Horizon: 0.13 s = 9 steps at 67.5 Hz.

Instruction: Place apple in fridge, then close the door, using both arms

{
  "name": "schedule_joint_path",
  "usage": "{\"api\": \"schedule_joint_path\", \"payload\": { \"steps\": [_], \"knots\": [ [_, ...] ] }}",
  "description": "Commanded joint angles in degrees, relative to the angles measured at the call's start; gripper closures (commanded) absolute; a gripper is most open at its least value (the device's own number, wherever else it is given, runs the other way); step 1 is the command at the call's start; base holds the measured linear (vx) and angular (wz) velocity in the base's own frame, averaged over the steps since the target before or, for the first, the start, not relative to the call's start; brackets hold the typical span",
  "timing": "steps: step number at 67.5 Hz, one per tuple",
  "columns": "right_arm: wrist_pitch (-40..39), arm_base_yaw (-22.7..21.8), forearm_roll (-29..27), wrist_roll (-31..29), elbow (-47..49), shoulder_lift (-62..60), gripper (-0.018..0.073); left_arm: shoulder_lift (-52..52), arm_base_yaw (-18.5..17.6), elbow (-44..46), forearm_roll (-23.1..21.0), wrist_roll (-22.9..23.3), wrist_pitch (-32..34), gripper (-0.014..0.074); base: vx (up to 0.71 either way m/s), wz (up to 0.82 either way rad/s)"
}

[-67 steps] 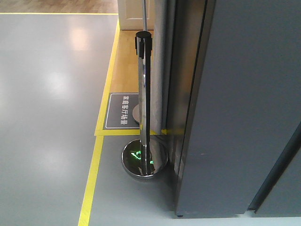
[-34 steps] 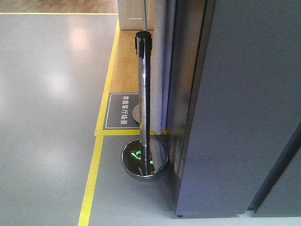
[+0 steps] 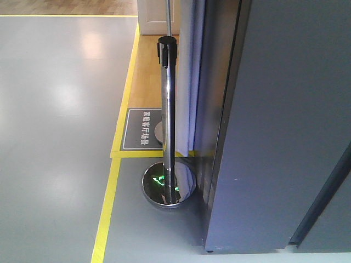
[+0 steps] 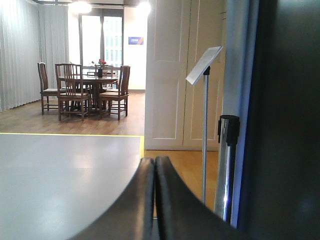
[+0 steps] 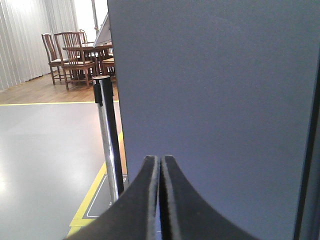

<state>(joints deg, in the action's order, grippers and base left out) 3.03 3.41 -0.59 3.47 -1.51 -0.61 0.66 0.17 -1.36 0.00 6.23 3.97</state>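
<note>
Both your grippers, left (image 4: 154,200) and right (image 5: 160,200), are pressed together and hold nothing. The red-and-yellow apple is nowhere in view. The tall dark grey fridge door (image 5: 215,100) fills twelve to three o'clock of the right gripper; push flat and slowly. One chrome barrier post (image 3: 167,120), one tilted sign stand (image 4: 204,100), four wooden chairs.

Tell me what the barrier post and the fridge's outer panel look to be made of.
Barrier post: polished metal, probably chromed steel, since it mirrors the floor, with a matte black cap. Fridge panel: smooth matte grey, likely painted metal, though laminate is possible; it shows only a soft sheen and no reflections.
</note>
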Motion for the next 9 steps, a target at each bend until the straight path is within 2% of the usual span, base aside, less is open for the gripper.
{"api": "schedule_joint_path", "payload": {
  "steps": [1, 9],
  "knots": [
    [-4.6, 0.1, 0.6, 0.0, -0.1, -0.7, 0.0561, 0.9, -0.1, -1.7, 0.0, 0.5, 4.1, 0.0602, 0.0, 0.0],
    [-4.6, 0.1, 0.6, 0.0, -0.1, -0.7, 0.0561, 0.9, -0.1, -1.7, 0.0, 0.5, 4.1, 0.0602, 0.0, 0.0]
  ]
}}
